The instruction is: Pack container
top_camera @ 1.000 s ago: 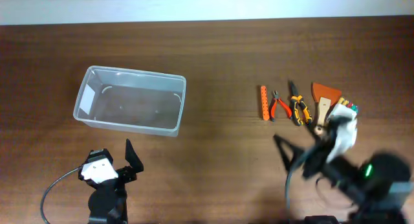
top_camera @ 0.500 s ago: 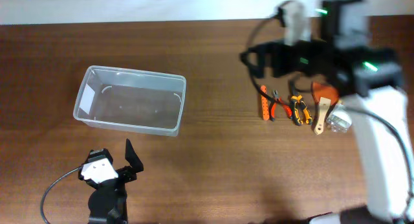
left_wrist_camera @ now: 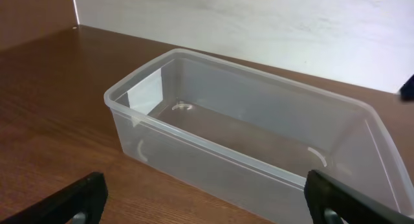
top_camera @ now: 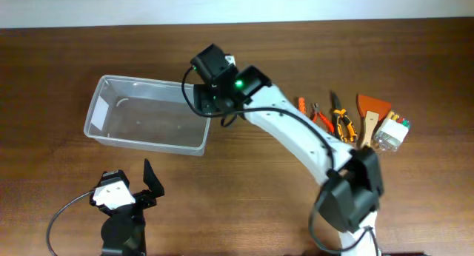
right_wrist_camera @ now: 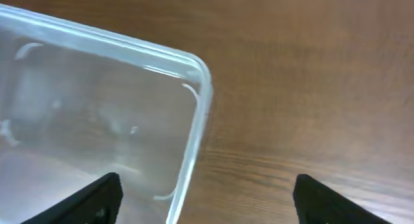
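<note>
Right gripper (right_wrist_camera: 207, 199): we see its two dark fingers (right_wrist_camera: 90, 197) spread wide apart at the bottom corners of the wrist view. It is clamped on nothing and hovers above a rounded corner of the container (right_wrist_camera: 202, 74).
Left gripper (left_wrist_camera: 206, 202): its fingers (left_wrist_camera: 77, 199) are also wide apart. It sits low by the near edge of the table, facing one long side of the tub and clear of it.
Where the container sits: we count one clear plastic tub on the left half of the table, with its long sides running left to right. A white label (left_wrist_camera: 146, 92) is on its left short wall.
Arms: we count two. The white right arm (top_camera: 296, 141) reaches diagonally from the near edge to the tub's right end, with a green light (top_camera: 238, 84) lit near its wrist. The left arm (top_camera: 122, 226) is folded at the near edge, trailing a grey cable (top_camera: 53, 225).
Hand tools: they lie in a row on the right, well apart from the tub. We count two pairs of pliers, the red-handled pliers (top_camera: 321, 121) and the yellow-and-black pliers (top_camera: 341, 125). There is one orange strip (top_camera: 301, 103), partly hidden behind the arm. There is also one scraper (top_camera: 370, 112) with a wooden handle, and one small clear box (top_camera: 391, 132) with coloured pieces.
Surface: one table (top_camera: 252, 49) of dark brown wood with visible grain.
Room: a pale wall (top_camera: 222, 4) runs along the far edge.
</note>
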